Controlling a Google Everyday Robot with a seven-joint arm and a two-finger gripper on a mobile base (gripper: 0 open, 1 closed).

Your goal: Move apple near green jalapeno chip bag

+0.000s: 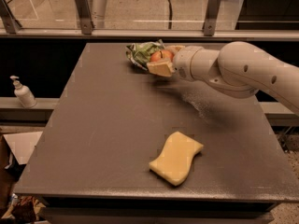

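The apple (pixel 161 56), red-orange with a dark stem, sits in my gripper (pixel 162 62) at the far middle of the dark table (pixel 112 125). The gripper is shut on the apple, with one beige finger (pixel 160 69) in front of it and the other behind. The green jalapeno chip bag (pixel 141 53), crumpled green foil with white edges, lies right beside the apple on its left, touching or nearly touching it. The white arm (pixel 233 71) reaches in from the right.
A wavy yellow sponge (pixel 176 157) lies at the front right of the table. A soap pump bottle (pixel 22 93) stands on a ledge to the left. A railing with metal posts (pixel 84 13) runs behind the far edge.
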